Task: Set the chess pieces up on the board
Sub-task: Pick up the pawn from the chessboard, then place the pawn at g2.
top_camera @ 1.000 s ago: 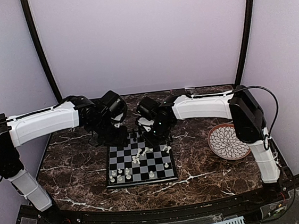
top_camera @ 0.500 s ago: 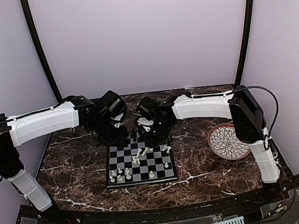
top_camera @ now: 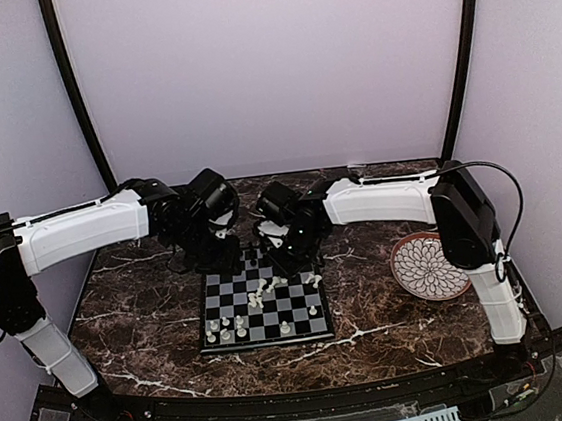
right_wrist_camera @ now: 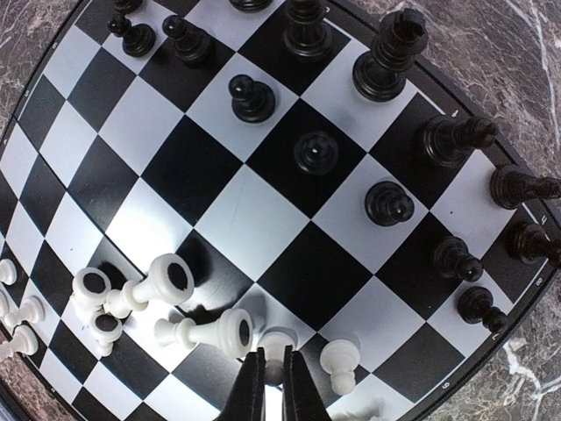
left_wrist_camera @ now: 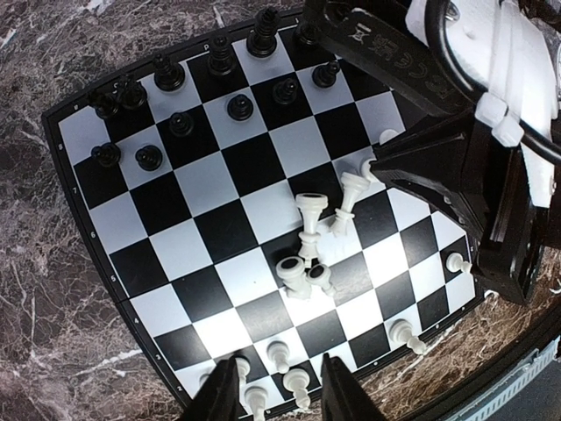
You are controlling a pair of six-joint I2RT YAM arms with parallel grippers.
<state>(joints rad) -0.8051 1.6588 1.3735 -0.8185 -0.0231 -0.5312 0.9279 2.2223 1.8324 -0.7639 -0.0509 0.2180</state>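
Note:
The board (top_camera: 232, 303) lies at the table's centre. Black pieces (left_wrist_camera: 237, 107) stand along its far rows; they also show in the right wrist view (right_wrist_camera: 252, 98). Several cream-white pieces (left_wrist_camera: 307, 254) lie tipped over mid-board, and a few white pawns (top_camera: 226, 329) stand near the front edge. My right gripper (right_wrist_camera: 273, 368) is shut on a standing white pawn (right_wrist_camera: 275, 344), beside a fallen white piece (right_wrist_camera: 210, 331) and another standing pawn (right_wrist_camera: 340, 360). In the top view it (top_camera: 291, 260) is over the board's far right. My left gripper (left_wrist_camera: 282, 368) is open and empty, hovering above the board's far left part.
A round white petal-patterned plate (top_camera: 430, 267) sits on the marble table to the right of the board. In the left wrist view the right arm (left_wrist_camera: 456, 149) fills the upper right over the board. Both arms meet close together above the board's far edge.

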